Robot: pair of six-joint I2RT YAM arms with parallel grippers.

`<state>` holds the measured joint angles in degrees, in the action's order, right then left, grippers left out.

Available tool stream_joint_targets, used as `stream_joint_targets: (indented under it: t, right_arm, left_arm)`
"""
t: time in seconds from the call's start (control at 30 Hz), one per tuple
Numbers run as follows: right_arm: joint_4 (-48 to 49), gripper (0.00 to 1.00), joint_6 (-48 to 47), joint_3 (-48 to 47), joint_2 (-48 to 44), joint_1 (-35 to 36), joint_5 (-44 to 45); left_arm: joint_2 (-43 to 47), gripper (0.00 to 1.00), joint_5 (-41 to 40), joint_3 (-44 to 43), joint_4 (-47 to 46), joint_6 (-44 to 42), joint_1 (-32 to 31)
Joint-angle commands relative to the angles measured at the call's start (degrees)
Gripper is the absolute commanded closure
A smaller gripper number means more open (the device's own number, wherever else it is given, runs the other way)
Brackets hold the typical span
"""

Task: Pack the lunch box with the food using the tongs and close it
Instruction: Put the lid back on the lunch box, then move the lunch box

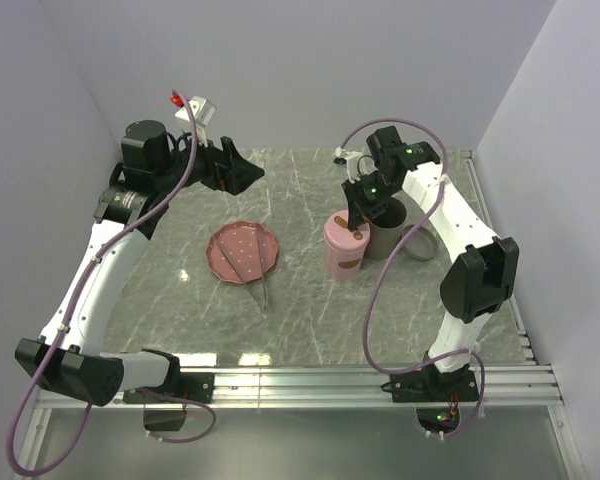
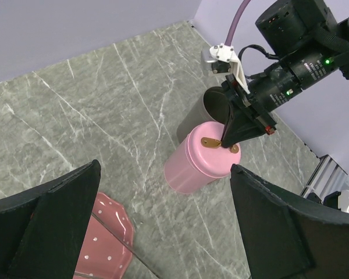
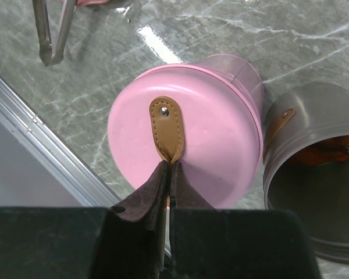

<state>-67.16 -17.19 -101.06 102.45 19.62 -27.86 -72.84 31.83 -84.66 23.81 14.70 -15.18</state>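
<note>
Right fingers (image 3: 163, 186): I had them pressed together, pinching the tan leather tab (image 3: 167, 125) on the flat top of the pink lunch box cylinder (image 3: 215, 133). The cylinder stood upright on the table (image 3: 75, 104) directly under my fingertips, glossy and round, with a seam down its side. Just right of them stood the grey lunch box tub (image 3: 296, 197), open, with its own tan tab at the rim and orange-red food (image 3: 328, 152) inside. The tongs (image 3: 52, 29) lay ahead and to the left, slim and silver. Left fingers (image 2: 49, 229): I held them spread wide, empty, above the pink dotted plate (image 1: 225, 250).
</note>
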Motion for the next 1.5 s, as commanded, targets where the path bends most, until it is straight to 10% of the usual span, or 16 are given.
stream_joint_targets:
  t: [0.0, 1.47]
  right_arm:
    - [-2.3, 1.0, 1.2, -3.9, -0.8, 0.6, -1.9]
    - [3.3, 1.0, 1.5, 6.3, 0.6, 2.7, 0.8]
  left_arm:
    - [1.9, 0.01, 1.2, -0.2, -1.8, 0.1, 0.2]
    - [1.6, 0.01, 1.7, 1.8, -3.1, 1.5, 0.7]
